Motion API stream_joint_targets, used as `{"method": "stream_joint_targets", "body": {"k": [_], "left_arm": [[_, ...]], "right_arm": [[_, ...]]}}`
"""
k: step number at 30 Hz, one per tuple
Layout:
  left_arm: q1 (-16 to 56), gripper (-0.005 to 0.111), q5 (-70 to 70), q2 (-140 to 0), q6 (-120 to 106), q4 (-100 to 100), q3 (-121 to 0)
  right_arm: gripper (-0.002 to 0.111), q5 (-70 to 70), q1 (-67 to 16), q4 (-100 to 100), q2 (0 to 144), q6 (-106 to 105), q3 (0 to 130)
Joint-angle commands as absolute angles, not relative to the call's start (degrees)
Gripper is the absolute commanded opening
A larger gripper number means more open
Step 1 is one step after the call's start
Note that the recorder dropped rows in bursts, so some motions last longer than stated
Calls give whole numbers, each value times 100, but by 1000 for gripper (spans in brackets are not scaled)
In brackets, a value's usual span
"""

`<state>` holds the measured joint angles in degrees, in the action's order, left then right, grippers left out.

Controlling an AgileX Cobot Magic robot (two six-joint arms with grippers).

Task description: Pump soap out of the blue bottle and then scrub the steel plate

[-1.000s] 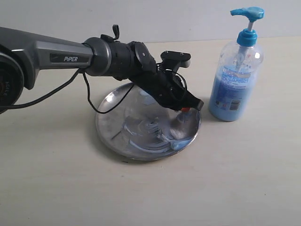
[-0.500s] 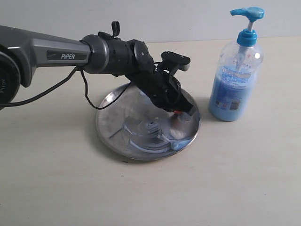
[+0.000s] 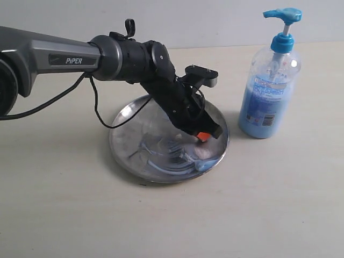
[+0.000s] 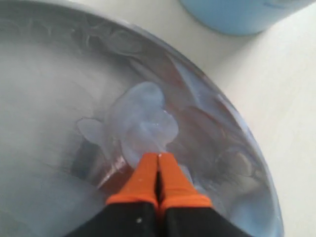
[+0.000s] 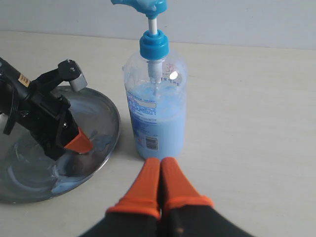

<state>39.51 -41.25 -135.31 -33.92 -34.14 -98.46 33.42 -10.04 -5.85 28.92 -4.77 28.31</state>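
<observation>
My left gripper (image 4: 158, 160), fingers pressed together, touches the soap (image 4: 143, 121) at the right of the plate (image 3: 123, 153); right gripper (image 5: 159, 182), closed too, stays well away from the bottle (image 5: 155, 113).

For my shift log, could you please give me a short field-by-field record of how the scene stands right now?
left gripper: shut, tips at a blob of soap in the steel plate
right gripper: shut, empty, pointing at the blue bottle
blue bottle: upright on the table beside the plate, partly full, pump head raised
steel plate: flat on the table, smeared with pale blue soap
task stage: soap already on the plate
</observation>
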Motion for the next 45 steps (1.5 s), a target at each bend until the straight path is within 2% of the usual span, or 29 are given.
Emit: {"method": "stream_joint_targets", "body": {"k": [1,6,16,24,38,45], "left_arm": [[3936,0,-3829,-13579,-3386,-3988,-9811],[3936,0,-3252,-13754,-3386,-4741,-9811],[3936,0,-3480,-13890,-3453,-4853,-9811],[3936,0,-4221,-13890,-3409,-4169,-9811],[3753,0,-3347,-13890,-2804,-3967,-9811],[3753,0,-3559,-13890,-2804,-3636,-9811]], "right_arm": [[0,3257,-1002,-601,2868,-500,2810],[0,3257,-1002,-601,2868,-500,2810],[0,3257,-1002,-601,2868,-500,2810],[0,3260,-1002,-646,2868,-517,2810],[0,3260,-1002,-750,2868,-603,2810],[0,3260,-1002,-750,2868,-616,2810]]}}
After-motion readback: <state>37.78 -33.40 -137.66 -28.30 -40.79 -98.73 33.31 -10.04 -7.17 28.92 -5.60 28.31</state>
